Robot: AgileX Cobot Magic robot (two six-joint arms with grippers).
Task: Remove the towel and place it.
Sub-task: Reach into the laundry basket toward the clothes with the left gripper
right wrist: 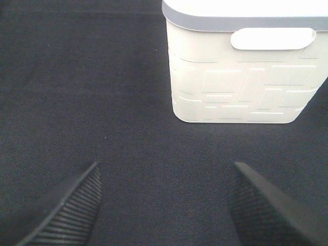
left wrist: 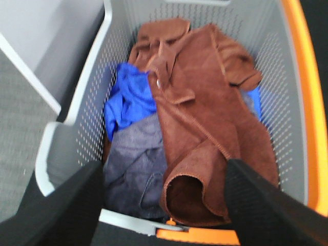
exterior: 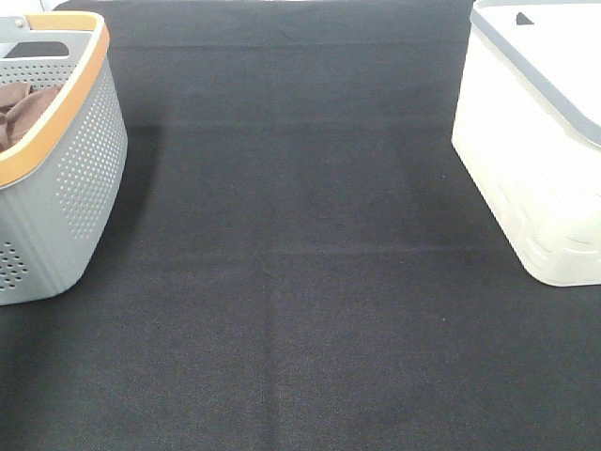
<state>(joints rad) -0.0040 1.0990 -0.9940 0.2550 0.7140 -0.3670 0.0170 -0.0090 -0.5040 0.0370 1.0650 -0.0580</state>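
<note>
The brown towel (left wrist: 205, 128) lies crumpled in the basket (left wrist: 297, 102), overlapping a blue cloth (left wrist: 128, 97) and a grey cloth (left wrist: 136, 164). The left jaws hang released above it; a deep pinch could drag those out too. The right jaws, released, idle over the worktop (right wrist: 77, 77).

High camera looks down, sharing both containers. Left wrist: close, down into grey perforated orange-rimmed basket (left wrist: 289, 97). Right wrist: toward white plastic bin (right wrist: 230, 89) ahead of right gripper (right wrist: 166, 169).

A blue cloth (left wrist: 128, 100) and a grey cloth (left wrist: 136, 164) lie touching; a white, grey-rimmed bin (exterior: 531, 178) stands on the black table (exterior: 300, 282).
</note>
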